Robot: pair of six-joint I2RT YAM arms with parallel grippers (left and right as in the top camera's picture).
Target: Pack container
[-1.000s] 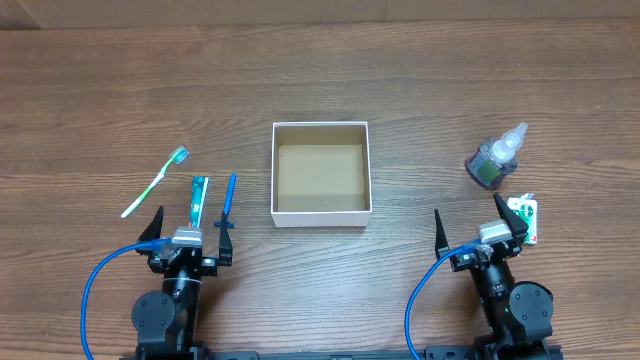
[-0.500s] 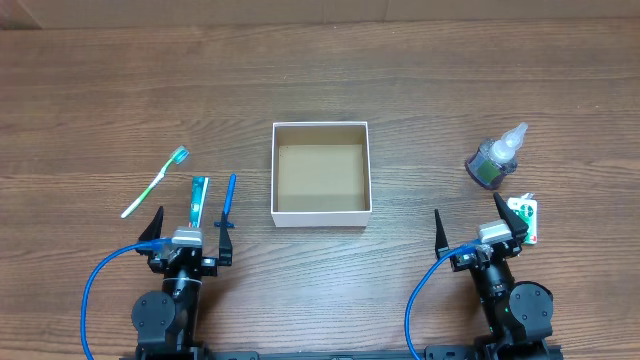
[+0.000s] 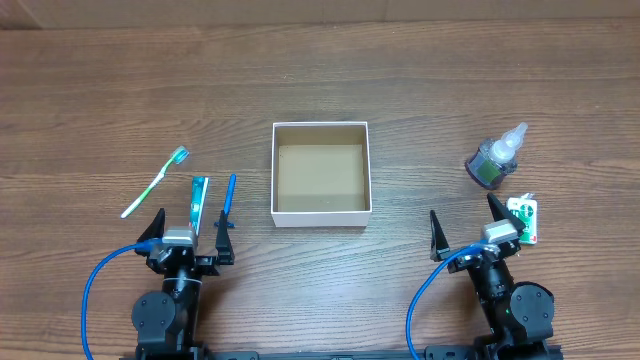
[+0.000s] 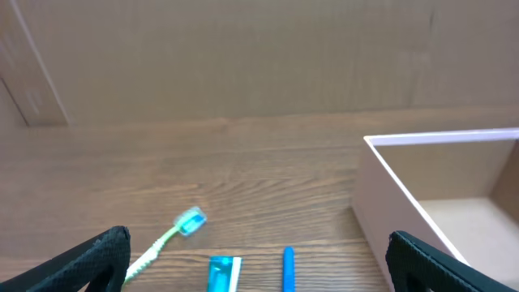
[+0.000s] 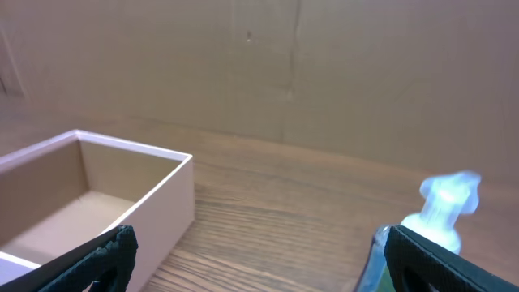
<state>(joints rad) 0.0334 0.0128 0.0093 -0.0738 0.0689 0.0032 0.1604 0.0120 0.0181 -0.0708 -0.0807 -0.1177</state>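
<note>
Cardboard makes up the box (image 3: 320, 178), which sits square and empty at the middle of the table (image 3: 420, 80), between the two arms and a little ahead of them. I judge it light and fairly stiff, though its thin white walls would likely buckle under a hard pinch, and it could slide on the wood if nudged (so better left where it is). If it must be moved, one wall near a corner is the place to grip. To its left lie a toothbrush (image 3: 155, 182), a small tube (image 3: 199, 198) and a blue stick (image 3: 230, 192); to its right are a small bottle (image 3: 495, 160) and a packet (image 3: 524, 218). The left claw (image 3: 190, 222) and the right claw (image 3: 463, 225) both gape wide, holding nothing.
</note>
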